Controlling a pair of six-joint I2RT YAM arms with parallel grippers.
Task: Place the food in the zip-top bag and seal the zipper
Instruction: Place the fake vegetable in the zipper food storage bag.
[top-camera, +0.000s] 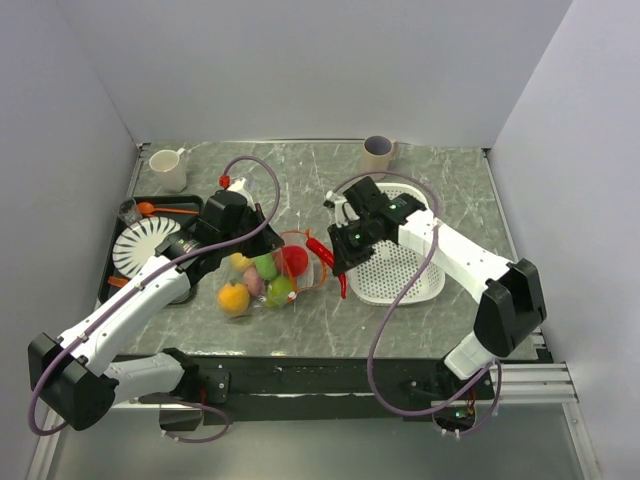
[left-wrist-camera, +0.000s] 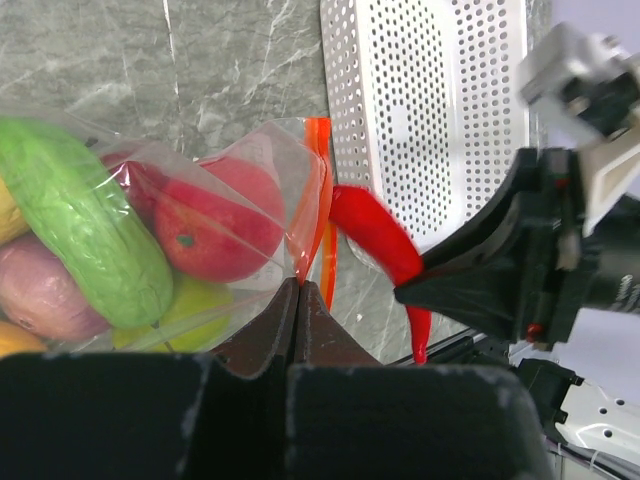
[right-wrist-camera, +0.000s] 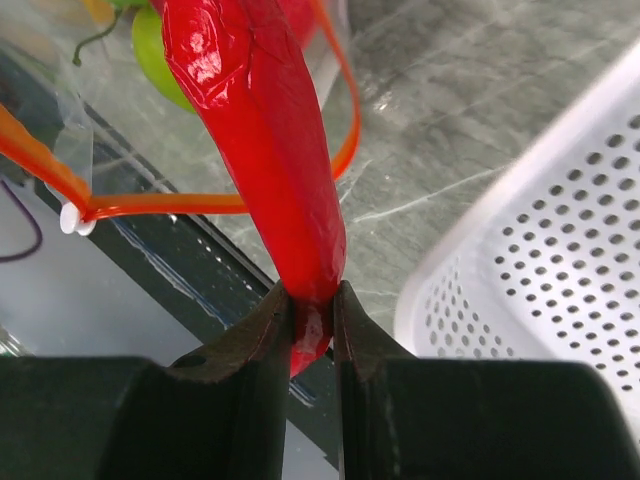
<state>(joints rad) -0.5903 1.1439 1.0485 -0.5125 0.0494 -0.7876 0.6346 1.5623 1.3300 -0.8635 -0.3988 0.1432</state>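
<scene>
Only partly visible: tail of red chili (right-wrist-camera: 265, 150) inside right tool (right-wrist-camera: 312, 297).

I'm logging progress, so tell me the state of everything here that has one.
zip-top bag: mouth open, several fruits inside.
zipper: unsealed, slider at one end.
red chili: gripped, one end at the bag's mouth.
left pincer: shut on the bag's edge.
right pincer: shut on the chili.

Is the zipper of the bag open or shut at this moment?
Open. The zipper strips bow apart from the white slider at one end, and the red chili passes between them.
</scene>
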